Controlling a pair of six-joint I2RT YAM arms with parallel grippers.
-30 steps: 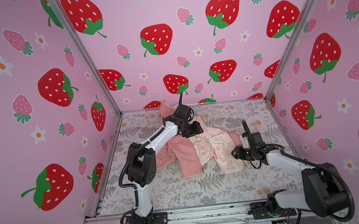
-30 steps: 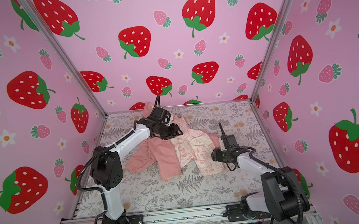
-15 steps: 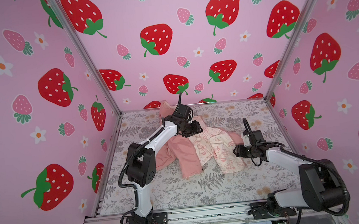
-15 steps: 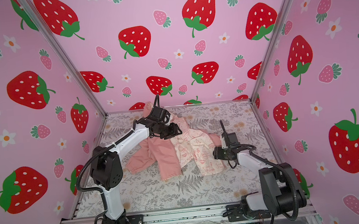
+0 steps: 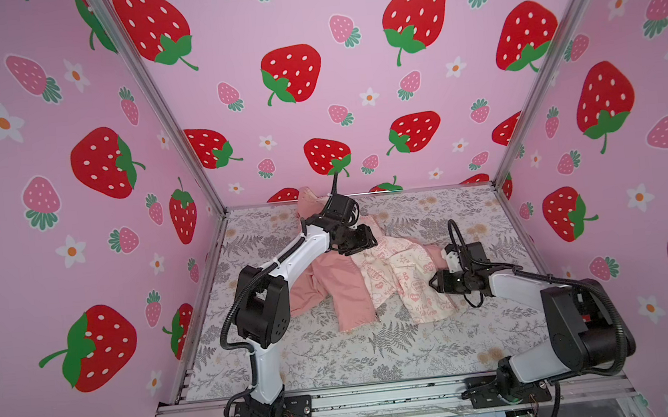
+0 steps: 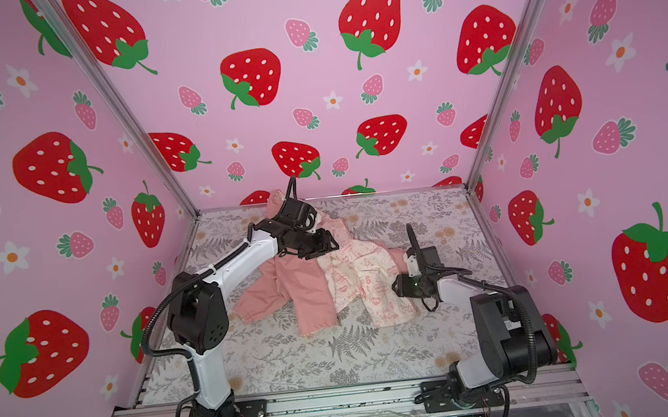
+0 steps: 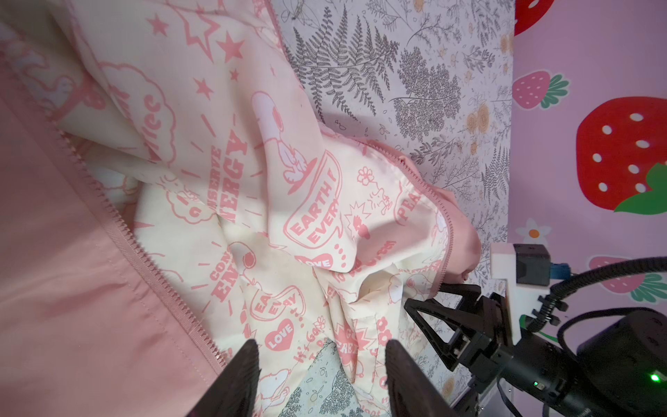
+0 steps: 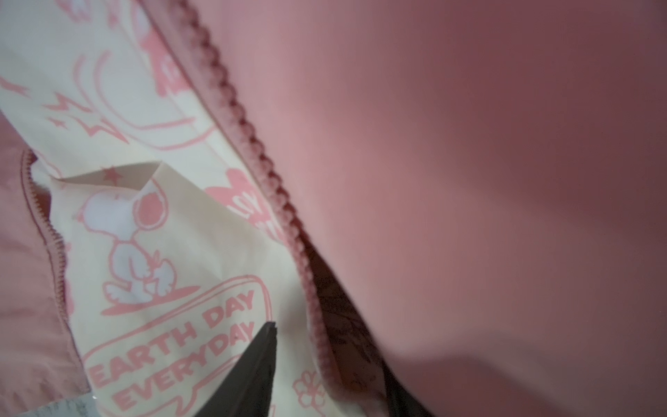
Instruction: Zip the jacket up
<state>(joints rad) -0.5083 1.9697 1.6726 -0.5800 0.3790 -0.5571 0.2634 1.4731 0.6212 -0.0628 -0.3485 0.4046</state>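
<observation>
The jacket (image 5: 372,281) lies unzipped and lining-up in the middle of the fern-print mat (image 5: 338,359), hood toward the back wall, with the cream cartoon lining (image 7: 252,180) exposed between the two pink fronts. Your left gripper (image 7: 321,348) hangs over the lining near the collar end with its jaws spread and nothing between them but cloth and mat. Your right gripper (image 5: 433,282) is at the jacket's right-hand front. In the right wrist view one finger lies on the lining and the other under the pink shell, with the right zipper edge (image 8: 260,151) running between them. It is closing but has not clamped yet. The step in hand looks like taking that front by its edge so it can be folded across to meet the left zipper row (image 7: 119,231). Bite the tape itself, not loose lining, or the layers will slide apart when you pull. Lift low and draw across slowly, because this fabric is thin and will bunch. Keep the left gripper ready to pin the other front flat, and find the hem ends, since the slider is not visible here.
</observation>
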